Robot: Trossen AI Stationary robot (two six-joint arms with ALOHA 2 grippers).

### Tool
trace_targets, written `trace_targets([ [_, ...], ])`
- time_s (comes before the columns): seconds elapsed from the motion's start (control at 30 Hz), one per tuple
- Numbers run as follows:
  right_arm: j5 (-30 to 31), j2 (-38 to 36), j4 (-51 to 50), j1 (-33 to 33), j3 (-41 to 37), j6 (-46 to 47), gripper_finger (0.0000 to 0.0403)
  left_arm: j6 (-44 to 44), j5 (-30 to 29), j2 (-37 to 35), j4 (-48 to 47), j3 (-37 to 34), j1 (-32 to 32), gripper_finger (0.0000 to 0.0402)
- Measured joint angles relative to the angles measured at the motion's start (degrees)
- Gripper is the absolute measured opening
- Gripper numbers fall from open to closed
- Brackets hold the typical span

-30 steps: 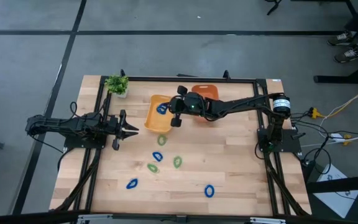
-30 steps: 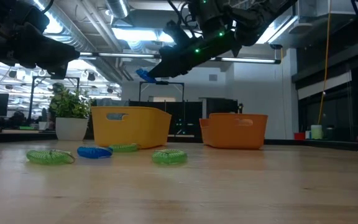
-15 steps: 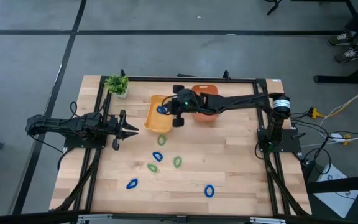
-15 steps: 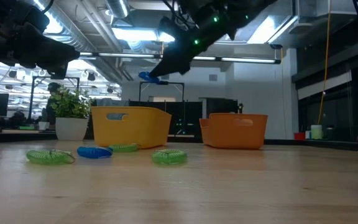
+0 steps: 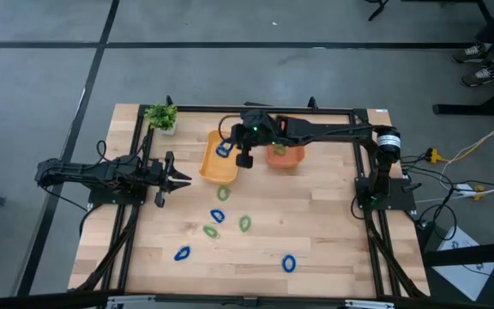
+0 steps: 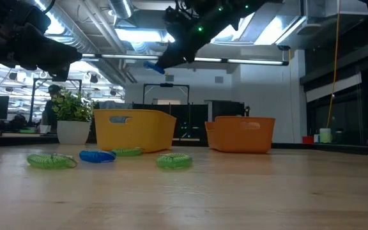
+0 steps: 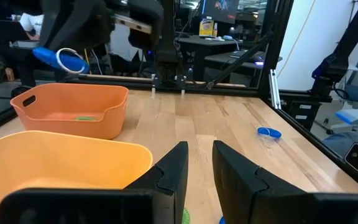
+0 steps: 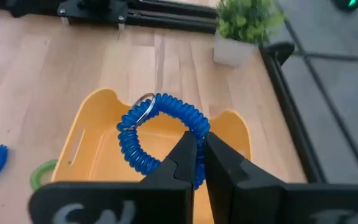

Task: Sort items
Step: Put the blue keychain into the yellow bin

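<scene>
A little higher than a second ago, right gripper [image 5: 228,151], clamped on blue ring [image 8: 160,132], is now hanging high over yellow bin [image 5: 213,169], so a drop looks close; left gripper [image 5: 181,178] is idling at 9 o'clock, fingers apart.
</scene>
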Motion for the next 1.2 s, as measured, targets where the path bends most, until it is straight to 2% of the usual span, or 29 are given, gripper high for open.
trace_targets([
  [0.23, -6.9, 1.9, 1.1, -3.5, 0.1, 8.0, 0.0021, 0.0, 0.0, 0.0, 0.0, 0.0, 0.0, 0.007],
  [0.37, -7.4, 4.6, -0.3, -4.1, 1.0, 10.3, 0.0021, 0.0, 0.0, 0.0, 0.0, 0.0, 0.0, 0.007],
  [0.57, -9.9, 11.4, -9.7, -4.1, 10.1, 11.3, 0.0021, 0.0, 0.0, 0.0, 0.0, 0.0, 0.0, 0.007],
  [0.87, -9.8, 21.9, -23.1, -4.1, 25.5, 12.8, 0.0021, 0.0, 0.0, 0.0, 0.0, 0.0, 0.0, 0.007],
  [1.2, -9.8, 22.4, -25.4, -4.1, 27.7, 12.6, 0.0042, 0.0, 0.0, 0.0, 0.0, 0.0, 0.0, 0.007],
])
